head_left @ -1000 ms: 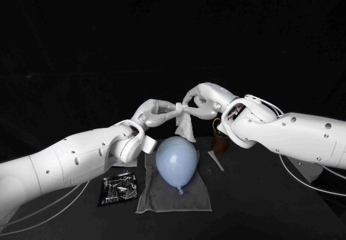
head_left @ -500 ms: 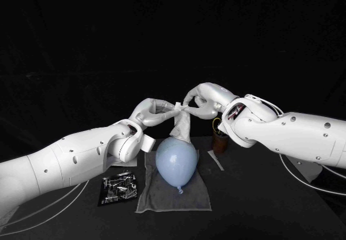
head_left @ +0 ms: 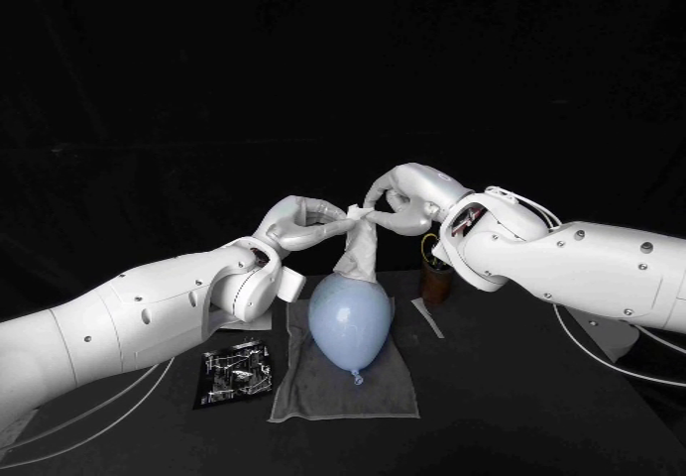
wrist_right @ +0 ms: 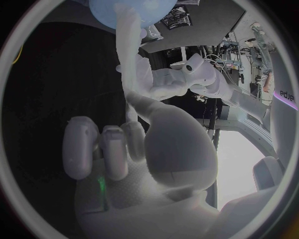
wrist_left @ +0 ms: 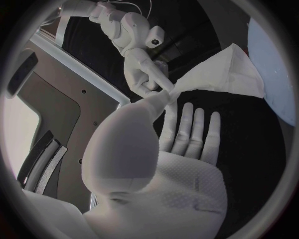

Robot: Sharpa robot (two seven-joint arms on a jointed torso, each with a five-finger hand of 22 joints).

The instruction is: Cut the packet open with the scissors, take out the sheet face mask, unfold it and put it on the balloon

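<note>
A pale blue balloon [head_left: 350,317] lies on a grey towel [head_left: 348,392] at the table's middle. Above it hangs the white sheet mask [head_left: 359,248], still folded into a narrow strip whose lower end touches the balloon's far end. My left hand [head_left: 304,224] and right hand [head_left: 398,200] both pinch the mask's top corner, fingertips nearly meeting. In the left wrist view my left hand [wrist_left: 171,124] pinches the mask [wrist_left: 221,74] opposite the right hand [wrist_left: 140,59]. In the right wrist view the mask [wrist_right: 127,55] hangs down to the balloon [wrist_right: 132,11]. The cut black packet [head_left: 236,373] lies left of the towel.
A brown cup [head_left: 437,283] stands behind the towel's right side, close under my right forearm. A thin white strip [head_left: 427,319] lies beside the towel's right edge. Both arms cross high over the table's sides.
The mask's hanging end has swung left and spread wider, now reaching the balloon's far end. My left hand has shifted slightly left; the right hand holds its place.
</note>
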